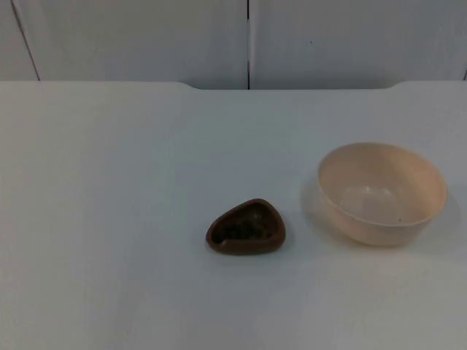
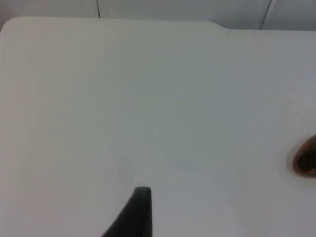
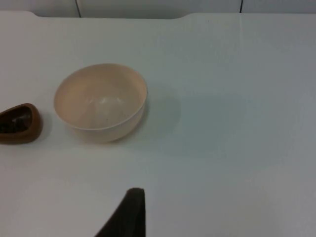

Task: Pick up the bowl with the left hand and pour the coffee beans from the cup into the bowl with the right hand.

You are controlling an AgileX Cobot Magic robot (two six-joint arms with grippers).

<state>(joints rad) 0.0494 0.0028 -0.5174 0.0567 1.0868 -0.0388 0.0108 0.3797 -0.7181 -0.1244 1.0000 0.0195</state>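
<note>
Nearest in the top view sits the brown cup (image 1: pixel 246 227), a rounded-triangle shape with dark coffee beans (image 1: pixel 246 224) inside it, standing on the white bench (image 1: pixel 109 219). Just beside the cup, toward my right arm's side, stands the cream bowl (image 1: pixel 381 192), upright, apart from the cup. Behind the cup, at the far edge of the bench, rises the grey partition wall (image 1: pixel 146 36). Nothing lies between the cup and the bowl.

From my left wrist, one black fingertip of my left hand (image 2: pixel 136 212) hangs over bare bench, well apart from the cup (image 2: pixel 306 160); I cannot tell how far that hand is open.

From my right wrist, a fingertip of my right hand (image 3: pixel 129 212) hangs near the bowl (image 3: pixel 101 103), with the cup (image 3: pixel 19 123) just past the bowl; its opening I cannot tell either.
</note>
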